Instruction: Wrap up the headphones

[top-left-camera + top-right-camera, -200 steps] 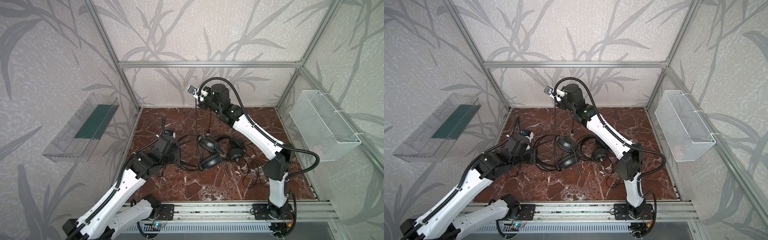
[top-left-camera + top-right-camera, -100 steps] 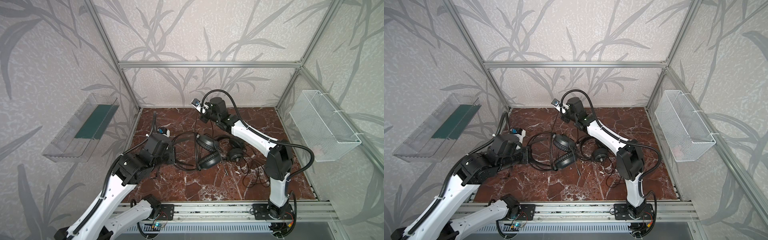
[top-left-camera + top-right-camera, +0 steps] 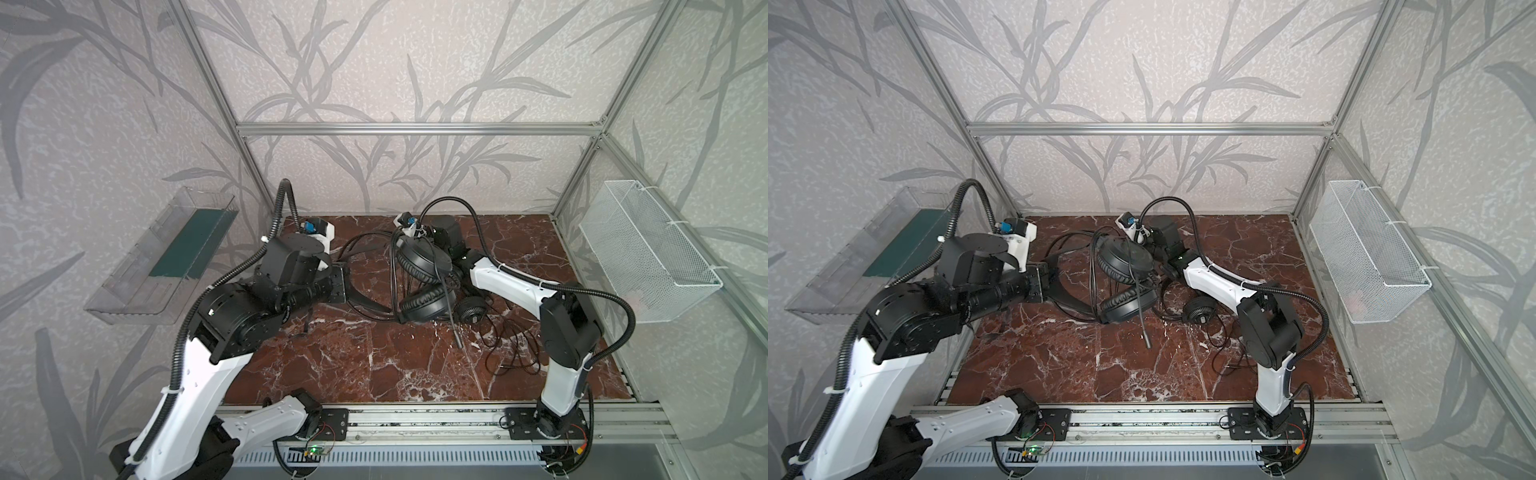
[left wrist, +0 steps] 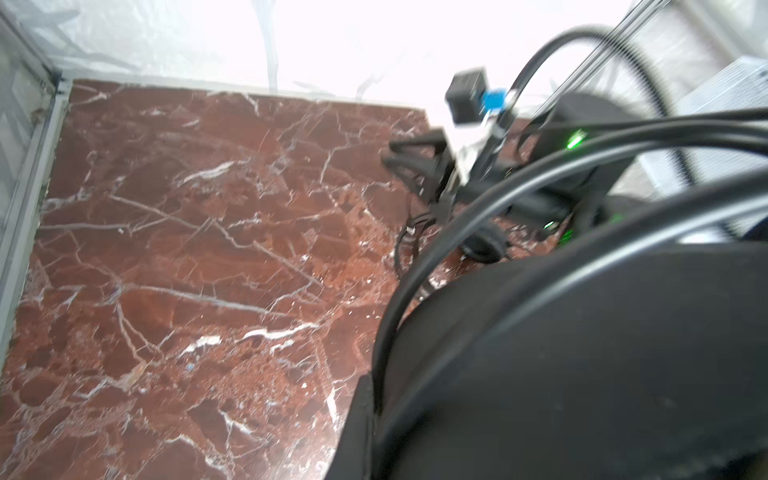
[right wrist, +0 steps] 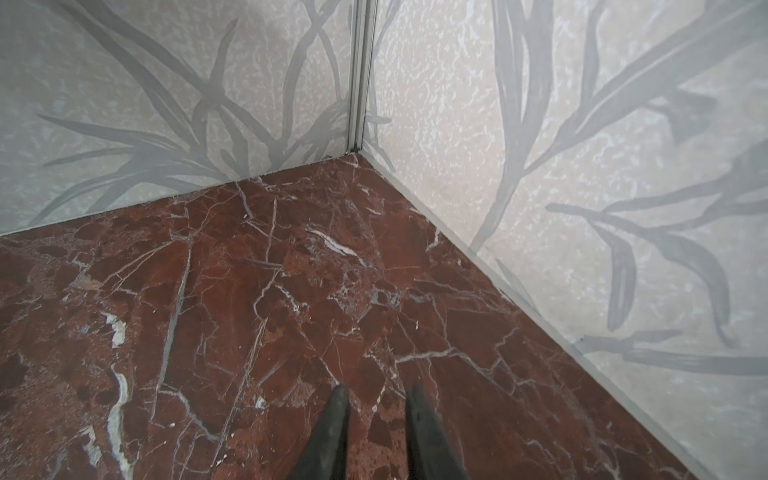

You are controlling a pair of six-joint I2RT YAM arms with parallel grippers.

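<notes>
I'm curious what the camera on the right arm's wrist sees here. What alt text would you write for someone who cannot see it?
Two dark gripper fingers stand slightly apart with nothing between them, over a red-brown marble tabletop. Beyond it, two pale walls printed with grey leaves meet at a metal corner post. No headphones show.

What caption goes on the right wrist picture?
Right gripper, its jaws slightly apart and holding nothing, points at bare red marble floor near a wallpapered corner.
</notes>
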